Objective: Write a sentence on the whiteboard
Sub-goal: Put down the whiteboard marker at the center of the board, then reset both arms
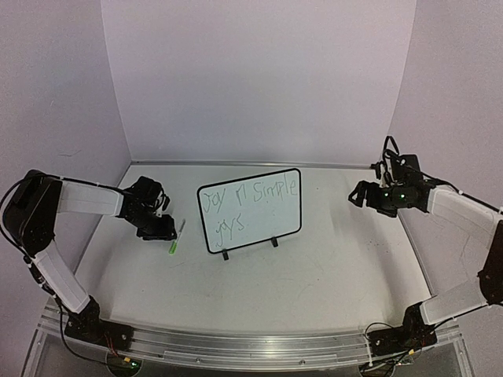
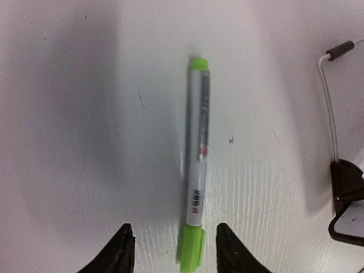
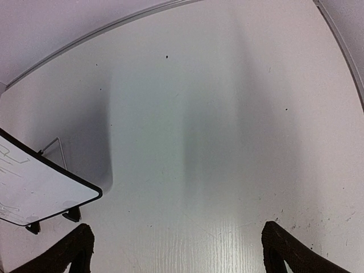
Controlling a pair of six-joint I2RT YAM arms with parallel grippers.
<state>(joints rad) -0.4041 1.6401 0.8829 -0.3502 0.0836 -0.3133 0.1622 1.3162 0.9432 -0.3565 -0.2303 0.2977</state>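
Note:
The whiteboard (image 1: 250, 209) stands tilted on two small black feet at the table's middle, with a green handwritten sentence (image 1: 245, 206) in two lines on it. Its corner shows in the right wrist view (image 3: 40, 190) and at the right edge of the left wrist view (image 2: 348, 219). A white marker with a green cap (image 1: 178, 236) lies flat on the table left of the board. My left gripper (image 1: 157, 226) is open just above it; the capped end (image 2: 191, 249) lies between the fingers, untouched. My right gripper (image 1: 360, 195) is open and empty, right of the board.
The table (image 1: 330, 267) is white, with a purple wall behind and on both sides. A metal rail (image 1: 251, 345) runs along the near edge by the arm bases. The board's wire stand (image 2: 329, 108) shows at the right of the left wrist view.

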